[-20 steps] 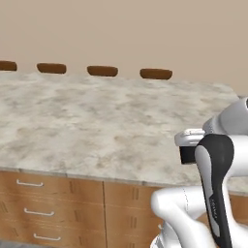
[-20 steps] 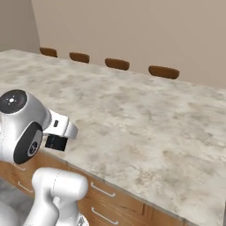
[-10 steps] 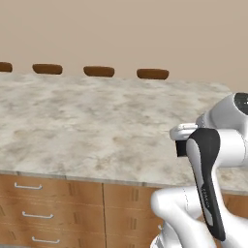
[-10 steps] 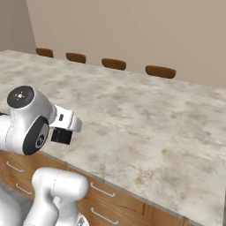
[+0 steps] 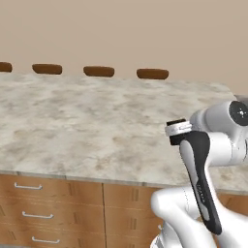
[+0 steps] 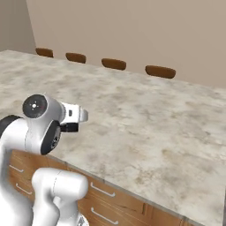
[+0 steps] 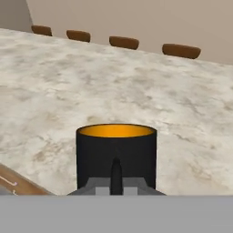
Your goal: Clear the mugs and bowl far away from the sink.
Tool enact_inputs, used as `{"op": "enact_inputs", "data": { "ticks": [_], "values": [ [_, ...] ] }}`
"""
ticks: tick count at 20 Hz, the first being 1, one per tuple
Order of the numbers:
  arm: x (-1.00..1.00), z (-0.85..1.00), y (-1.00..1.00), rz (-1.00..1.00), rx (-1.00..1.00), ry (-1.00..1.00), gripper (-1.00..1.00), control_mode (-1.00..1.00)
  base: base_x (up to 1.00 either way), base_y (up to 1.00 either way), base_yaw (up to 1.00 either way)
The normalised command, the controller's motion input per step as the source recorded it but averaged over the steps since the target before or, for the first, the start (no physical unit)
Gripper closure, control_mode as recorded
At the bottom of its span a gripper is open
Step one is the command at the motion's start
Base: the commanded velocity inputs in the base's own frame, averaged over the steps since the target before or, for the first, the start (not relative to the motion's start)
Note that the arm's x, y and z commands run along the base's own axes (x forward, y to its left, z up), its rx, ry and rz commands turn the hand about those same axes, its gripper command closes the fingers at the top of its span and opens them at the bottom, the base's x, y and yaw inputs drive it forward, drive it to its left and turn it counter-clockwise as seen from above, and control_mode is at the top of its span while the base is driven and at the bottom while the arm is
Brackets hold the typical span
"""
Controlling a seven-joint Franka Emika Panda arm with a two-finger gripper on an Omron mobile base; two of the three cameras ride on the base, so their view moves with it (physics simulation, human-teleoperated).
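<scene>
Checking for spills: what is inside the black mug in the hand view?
The black mug shows an orange-yellow inner wall just below its rim. The camera looks across the rim, so its bottom and any contents are hidden. Behind it lies the marbled countertop.

A wide counter with a mottled beige and grey stone top runs across the room, its near edge overhanging wooden cabinet fronts. Below that edge sit brown drawers stacked one above another, each with a slim pale metal handle, and more drawer fronts with the same handles appear under the counter edge in the right base view. Along the far side of the counter a row of dark brown chair backs rises just above the stone top, spaced evenly apart, in front of a plain tan wall.
</scene>
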Motion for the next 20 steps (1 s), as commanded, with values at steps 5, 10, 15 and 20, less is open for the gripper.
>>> {"op": "enact_inputs", "data": {
  "ticks": [5,10,15,20],
  "values": [
    [0.44,-0.44,-0.05,0.18,0.00,-0.22,1.00,-1.00,0.00,0.00,0.00],
    [0.38,-0.67,-0.05,0.04,0.00,-0.15,1.00,-1.00,0.00,0.00,0.00],
    [0.46,-0.68,0.00,0.00,0.01,-0.01,1.00,-1.00,0.00,0.00,0.00],
    [0.58,-0.76,-0.06,0.01,0.00,-0.05,1.00,-1.00,0.00,0.00,0.00]
  ]
}}
